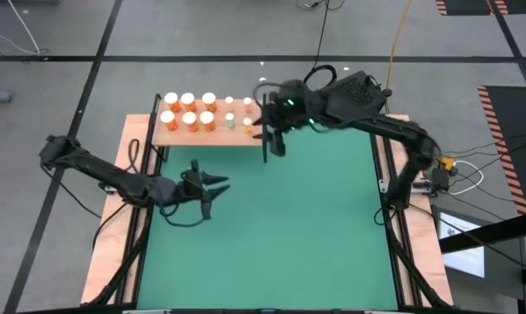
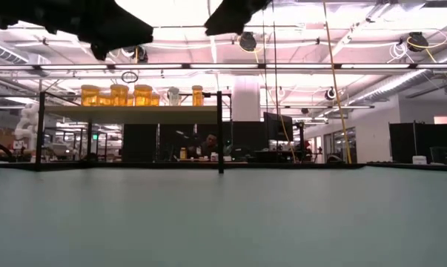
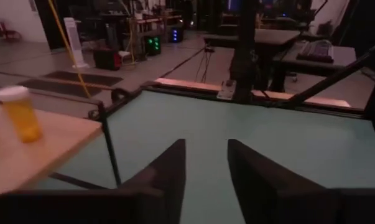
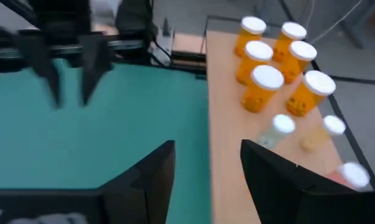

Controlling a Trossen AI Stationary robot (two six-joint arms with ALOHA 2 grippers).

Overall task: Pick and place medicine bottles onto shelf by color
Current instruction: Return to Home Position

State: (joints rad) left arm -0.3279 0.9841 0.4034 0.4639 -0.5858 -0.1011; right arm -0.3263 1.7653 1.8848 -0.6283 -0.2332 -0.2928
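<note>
My right tool (image 1: 271, 148) hangs released, its two fingers (image 4: 147, 180) spread wide with nothing between them. It sits above the front edge of the shelf (image 1: 219, 138), at the shelf's right end. It is just beside the small bottles (image 1: 230, 120) and, as far as I can see, touches none of them. Its wrist camera looks along the board, with the mat on one side and the bottles on the other.

My left tool (image 1: 215, 196) is also released and empty, fingers apart. It hovers over the green mat (image 1: 271, 235), well apart from the shelf, toward the left side of the counter (image 1: 110, 253).

Every bottle I can see stands upright on the shelf. The six large orange bottles (image 1: 189, 119) fill its left part in two rows of three, white caps up, standing close together. The four small bottles stand to their right in two rows of two, between the large group and the right tool. They are blurred in the right wrist view. One looks pale and almost clear and another faintly orange; I cannot be sure of the other two.

In the low view the shelf stands raised on thin black posts (image 2: 220, 132) at the far side of the mat. The orange bottles are lined up along its top.
</note>
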